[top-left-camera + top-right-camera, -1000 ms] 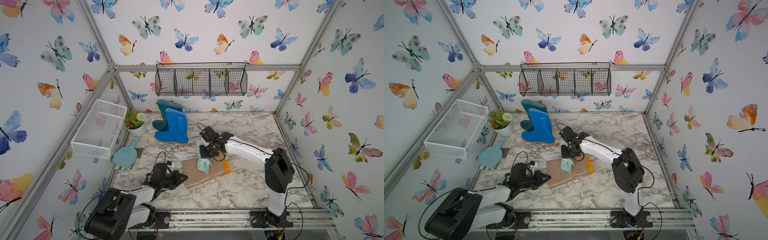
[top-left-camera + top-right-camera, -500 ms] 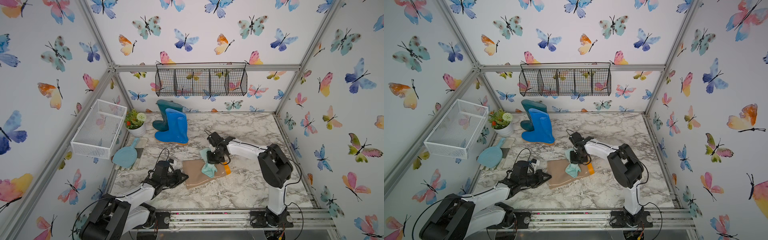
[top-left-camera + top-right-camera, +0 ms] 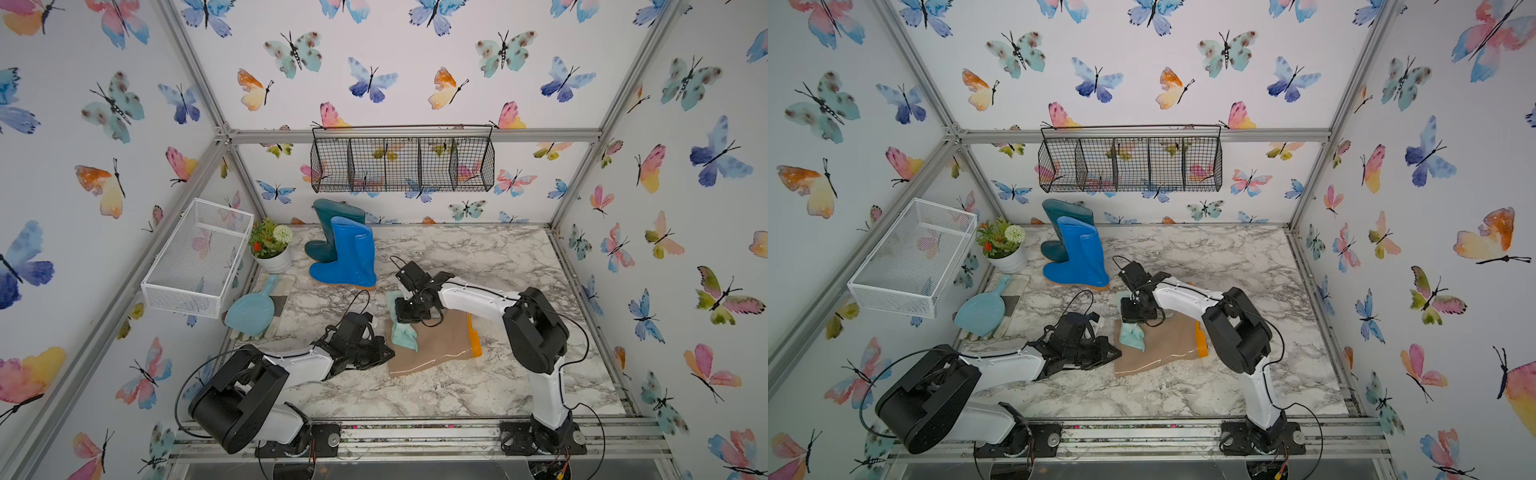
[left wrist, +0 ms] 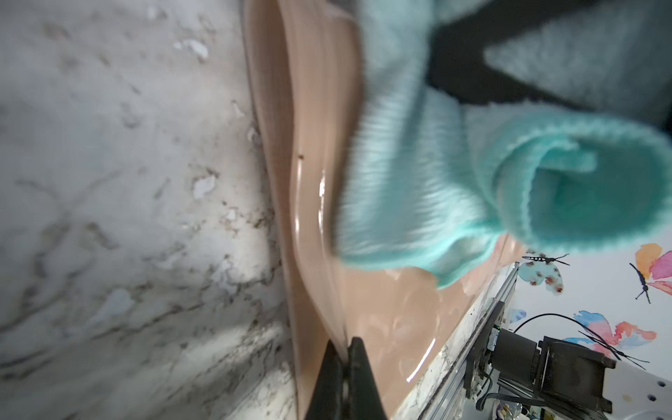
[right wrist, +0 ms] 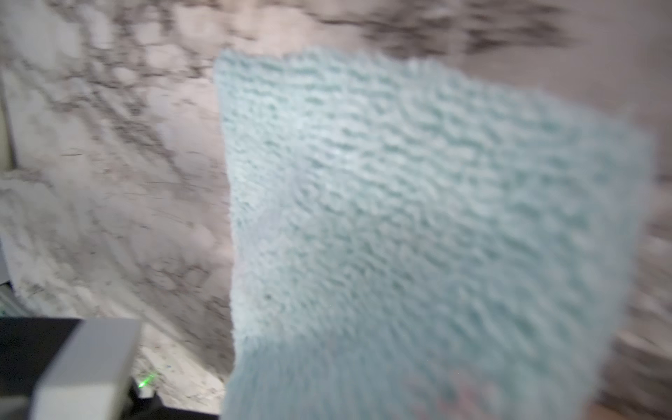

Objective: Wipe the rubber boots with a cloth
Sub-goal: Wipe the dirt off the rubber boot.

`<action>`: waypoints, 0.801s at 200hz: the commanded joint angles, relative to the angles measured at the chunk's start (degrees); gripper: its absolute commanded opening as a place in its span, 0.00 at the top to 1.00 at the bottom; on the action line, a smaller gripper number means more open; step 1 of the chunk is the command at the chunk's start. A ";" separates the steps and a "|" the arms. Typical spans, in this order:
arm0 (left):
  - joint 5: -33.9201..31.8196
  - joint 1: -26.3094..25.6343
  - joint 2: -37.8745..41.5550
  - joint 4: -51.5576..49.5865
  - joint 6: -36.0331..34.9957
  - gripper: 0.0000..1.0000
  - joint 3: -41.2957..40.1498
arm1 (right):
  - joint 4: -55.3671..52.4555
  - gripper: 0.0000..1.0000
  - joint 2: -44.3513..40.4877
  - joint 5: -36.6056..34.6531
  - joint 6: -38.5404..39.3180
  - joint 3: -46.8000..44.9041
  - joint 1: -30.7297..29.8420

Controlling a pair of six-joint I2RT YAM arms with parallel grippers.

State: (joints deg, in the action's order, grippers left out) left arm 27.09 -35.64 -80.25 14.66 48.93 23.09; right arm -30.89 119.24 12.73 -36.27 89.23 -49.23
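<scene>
Nearest the front rail, the left fingers [image 4: 358, 382] are seen pressed together on the thin rim of the beige boot [image 3: 440, 345], which is pinched at its open top. This boot is laid flat on its side on the marble bench [image 3: 478, 390], between the two arms, with its orange-yellow sole turned towards the right arm. Over the shaft, near the pinched end, the cloth [image 3: 403, 337] is draped in a loose fold; it appears to rest on the boot, though the right wrist view is too blurred for the contact to be confirmed there. Its upper end is clamped by the right fingers [image 3: 406, 316], which are closed on it from above. Farther back, towards the left side, a light blue scoop [image 3: 251, 311] is laid at the bench's edge. Behind it, the blue boot [image 3: 347, 257] is stood upright, with the dark teal boot [image 3: 332, 224] just behind it and a potted plant [image 3: 272, 249] beside them. A white mesh basket [image 3: 199, 257] is hung on the left wall, and a black wire basket [image 3: 403, 164] on the back wall.
</scene>
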 commanded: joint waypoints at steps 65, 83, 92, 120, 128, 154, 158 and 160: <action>-1.39 1.71 6.66 -1.13 2.04 1.00 -5.05 | -5.92 0.99 -10.99 -7.28 3.40 -13.36 11.47; -1.18 1.80 6.96 -0.59 2.57 1.00 -5.74 | -6.25 0.99 -12.48 -9.45 5.07 -13.37 11.70; -1.26 1.80 6.95 -0.27 2.87 1.00 -5.93 | -6.30 0.99 -11.67 -7.67 4.63 -12.67 11.43; -1.25 1.80 6.89 1.12 4.01 1.00 -6.57 | -2.74 0.99 -6.69 -2.34 1.66 -8.36 4.32; -1.30 1.80 6.71 1.25 4.16 1.00 -6.44 | -2.91 0.99 -4.24 -1.55 1.69 -4.99 1.57; -1.38 1.70 6.08 1.27 4.26 1.00 -5.78 | -7.06 0.99 2.07 -1.15 4.22 5.38 -3.03; -1.36 1.67 6.06 1.25 4.22 1.00 -5.70 | -7.47 0.99 2.21 -1.33 4.72 5.63 -3.05; -1.37 1.64 6.11 1.25 4.24 1.00 -5.76 | -7.63 0.99 2.22 -1.33 4.92 5.61 -3.02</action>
State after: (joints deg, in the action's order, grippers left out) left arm 26.57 -34.17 -73.95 16.51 52.84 16.97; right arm -34.74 119.33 9.47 -33.43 90.37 -50.02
